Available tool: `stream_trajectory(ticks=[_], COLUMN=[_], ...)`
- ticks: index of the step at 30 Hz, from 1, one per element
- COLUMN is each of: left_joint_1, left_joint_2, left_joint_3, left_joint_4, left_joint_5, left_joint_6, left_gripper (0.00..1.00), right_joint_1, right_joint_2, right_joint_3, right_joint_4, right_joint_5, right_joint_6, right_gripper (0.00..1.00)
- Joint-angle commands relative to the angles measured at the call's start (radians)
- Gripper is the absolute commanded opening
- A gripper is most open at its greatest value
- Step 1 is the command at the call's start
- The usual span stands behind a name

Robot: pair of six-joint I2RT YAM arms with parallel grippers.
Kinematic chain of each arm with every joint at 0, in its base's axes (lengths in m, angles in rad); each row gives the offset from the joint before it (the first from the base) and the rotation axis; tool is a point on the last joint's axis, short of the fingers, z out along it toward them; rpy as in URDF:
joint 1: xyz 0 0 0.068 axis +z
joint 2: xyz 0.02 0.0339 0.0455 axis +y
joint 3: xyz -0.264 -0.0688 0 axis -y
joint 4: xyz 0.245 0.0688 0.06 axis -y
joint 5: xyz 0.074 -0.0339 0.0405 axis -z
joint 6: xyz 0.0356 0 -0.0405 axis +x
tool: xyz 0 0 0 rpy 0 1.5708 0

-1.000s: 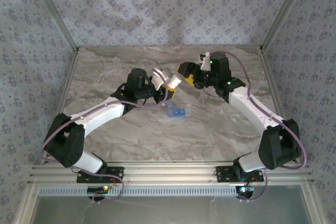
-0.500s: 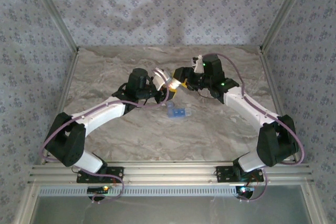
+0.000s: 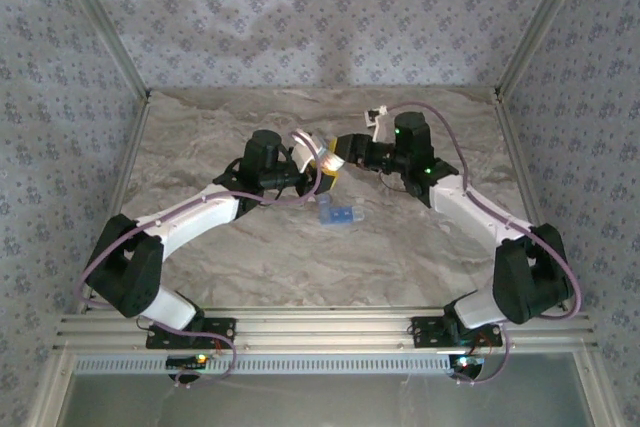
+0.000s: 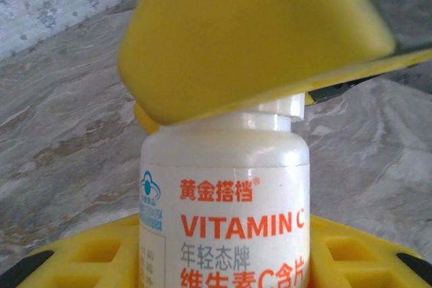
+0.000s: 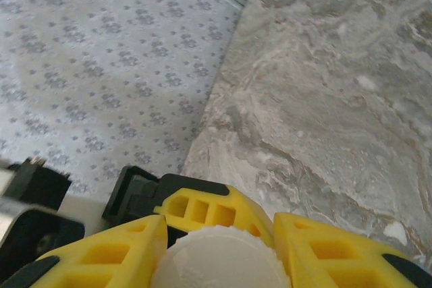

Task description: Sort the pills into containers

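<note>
A white bottle (image 3: 324, 158) with orange "VITAMIN C" lettering (image 4: 226, 200) hangs above the table's far middle, and my left gripper (image 3: 308, 150) (image 4: 223, 264) is shut on its body. From the right, my right gripper (image 3: 338, 154) (image 5: 217, 257) has its yellow fingers (image 5: 101, 254) pressed on either side of the ribbed white cap (image 5: 216, 264). One of those fingers (image 4: 250, 32) covers the bottle's top in the left wrist view. The translucent blue pill box (image 3: 338, 214) with the containers lies on the table just nearer than the bottle. The pills are hidden.
The marble tabletop (image 3: 400, 247) is bounded by patterned walls with metal corner posts (image 3: 110, 42) at left, back and right. Both arms meet over the far middle; the table's left edge (image 5: 216, 99) appears in the right wrist view.
My right gripper has moved left onto the bottle's cap and its fingers have closed in on it. The left gripper has kept the bottle in place.
</note>
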Motion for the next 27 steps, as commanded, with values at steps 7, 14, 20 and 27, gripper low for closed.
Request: stream_trajectory(ticks=[7,14,20,27], left_joint_1=[0.018,0.016,0.003,-0.015], left_joint_2=[-0.026,-0.024,-0.021,-0.009], left_joint_3=[-0.006,0.006,0.018,0.034], left_joint_4=[0.177,0.089,-0.008,-0.08], left_joint_5=[0.084,0.03,-0.046,-0.1], left_joint_6=[-0.133,-0.048,0.05,0.128], left_gripper=[0.0,0.0,0.0,0.0], right_joint_1=[-0.015,-0.028,-0.06,-0.075], right_joint_2=[-0.054,-0.089,-0.081,-0.019], right_joint_3=[-0.008,0.044,0.07,0.085], right_joint_4=[0.092,-0.01,-0.144,-0.204], right_joint_5=[-0.076,-0.017,0.102,0.109], right_joint_6=[-0.054,-0.014,0.125,0.232], right_gripper=[0.47,0.86,0.86,0.86])
